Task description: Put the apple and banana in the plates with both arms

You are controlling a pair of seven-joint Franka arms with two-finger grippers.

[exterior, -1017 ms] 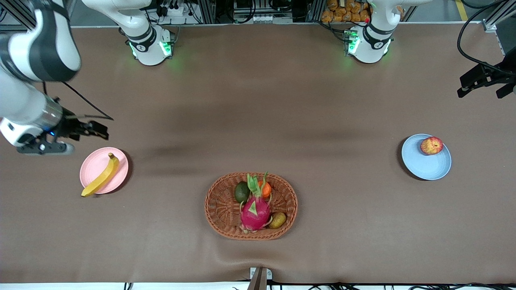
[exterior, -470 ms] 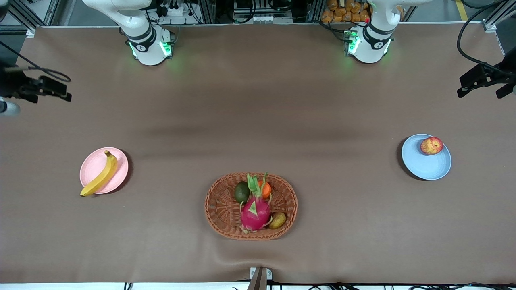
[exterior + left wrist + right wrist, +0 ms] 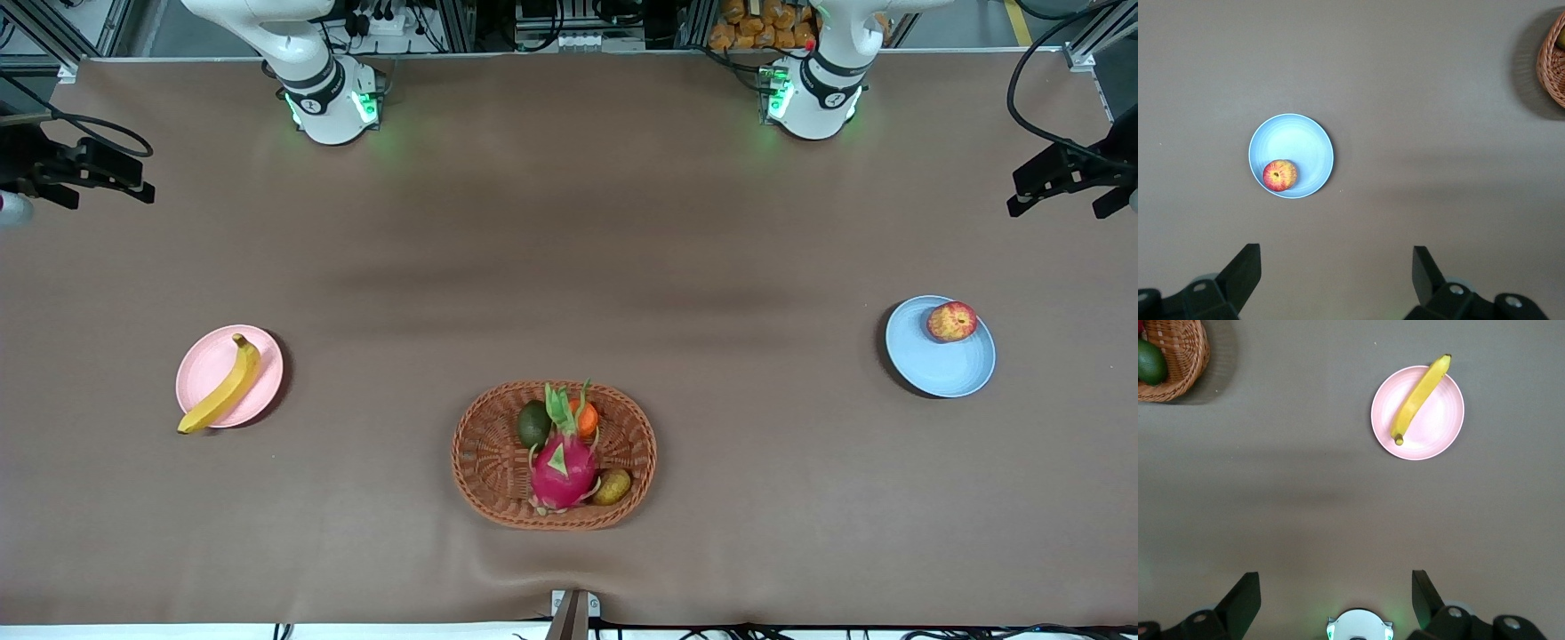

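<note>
The wicker basket point(image 3: 553, 455) sits on the brown worktop point(image 3: 569, 267) close to the front camera's edge, midway between the two arms' ends, and holds a pink dragon fruit point(image 3: 562, 469), a dark green avocado point(image 3: 533, 424), an orange fruit point(image 3: 585, 418) and a brownish-yellow oval fruit point(image 3: 612, 486). Well apart from the basket, toward the right arm's end of the worktop, lies the pink plate point(image 3: 213, 364) with the banana point(image 3: 222, 391) resting across it, its lower tip sticking out over the rim nearest the front camera. Well apart from the basket toward the left arm's end lies the blue plate point(image 3: 938, 364), and the apple point(image 3: 951, 321) sits inside it near the rim farthest from the front camera. The right gripper point(image 3: 84, 173) hangs high over the worktop's edge at the right arm's end, far from the basket, its fingers point(image 3: 1245, 600) spread wide with nothing between them. The left gripper point(image 3: 1067, 182) hangs high over the worktop's edge at the left arm's end, its fingers point(image 3: 1245, 277) likewise spread wide and holding nothing.
</note>
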